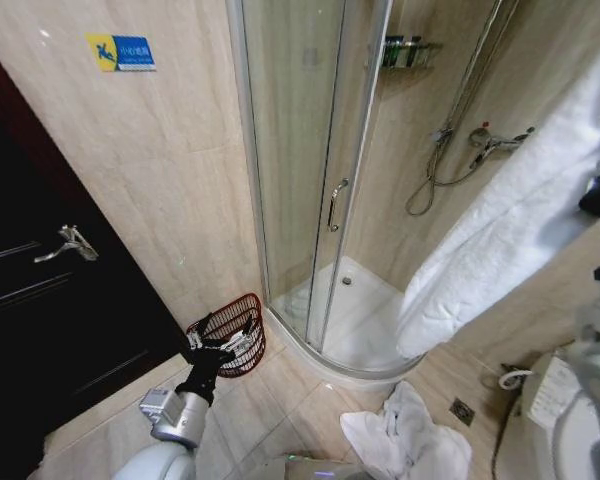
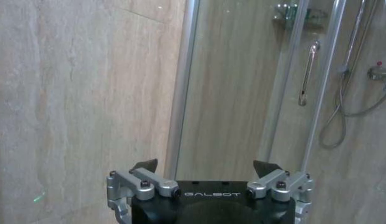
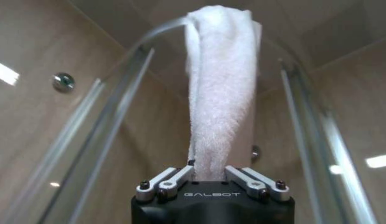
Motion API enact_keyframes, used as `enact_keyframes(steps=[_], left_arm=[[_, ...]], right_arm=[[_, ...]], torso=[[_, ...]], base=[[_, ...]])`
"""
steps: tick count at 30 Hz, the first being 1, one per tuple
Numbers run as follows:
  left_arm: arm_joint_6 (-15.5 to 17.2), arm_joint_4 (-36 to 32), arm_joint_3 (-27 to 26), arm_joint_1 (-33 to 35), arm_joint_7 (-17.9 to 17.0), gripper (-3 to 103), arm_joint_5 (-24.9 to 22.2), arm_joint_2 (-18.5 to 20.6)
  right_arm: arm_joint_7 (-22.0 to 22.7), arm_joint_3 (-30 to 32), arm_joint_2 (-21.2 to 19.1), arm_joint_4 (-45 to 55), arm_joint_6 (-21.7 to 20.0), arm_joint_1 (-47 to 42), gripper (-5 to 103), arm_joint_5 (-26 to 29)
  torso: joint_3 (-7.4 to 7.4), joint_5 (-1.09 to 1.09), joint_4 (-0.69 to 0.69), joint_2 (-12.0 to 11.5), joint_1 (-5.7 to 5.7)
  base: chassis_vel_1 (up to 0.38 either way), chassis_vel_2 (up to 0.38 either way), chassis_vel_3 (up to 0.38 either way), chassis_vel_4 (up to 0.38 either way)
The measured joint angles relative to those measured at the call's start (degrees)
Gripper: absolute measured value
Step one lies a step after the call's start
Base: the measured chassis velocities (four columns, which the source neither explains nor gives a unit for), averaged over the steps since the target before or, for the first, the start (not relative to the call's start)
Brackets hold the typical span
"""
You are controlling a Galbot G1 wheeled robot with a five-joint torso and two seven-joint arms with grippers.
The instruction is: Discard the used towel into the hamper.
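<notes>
Gripping the white towel (image 3: 221,93) in the right gripper (image 3: 210,173), fingers clamped on it, raised beside the shower. Left gripper (image 2: 205,168) low, fingers apart, just beside the hamper (image 1: 230,332) on the floor.

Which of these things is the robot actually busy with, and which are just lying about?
Part of the job:
- towel, clamped in the right pincer
- hamper by the dark door
- left pincer, open, near the hamper

Just there:
- second white towel on the floor
- shower hose
- toiletry bottles
</notes>
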Motion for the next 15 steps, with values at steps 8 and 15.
enact_keyframes(steps=[8,15], left_arm=[[0.0,0.0,0.0,0.0,0.0,100,0.0,0.0],[0.0,0.0,0.0,0.0,0.0,100,0.0,0.0]], right_arm=[[-4.2,2.2,7.9,-0.2,3.2,-6.0,5,-2.4],[-4.4,5.3,6.7,-0.2,3.2,-6.3,5,-2.3]], torso=[[0.0,-0.02,0.01,0.0,0.0],[0.0,-0.01,0.01,0.0,0.0]], base=[[0.0,0.0,0.0,0.0],[0.0,0.0,0.0,0.0]])
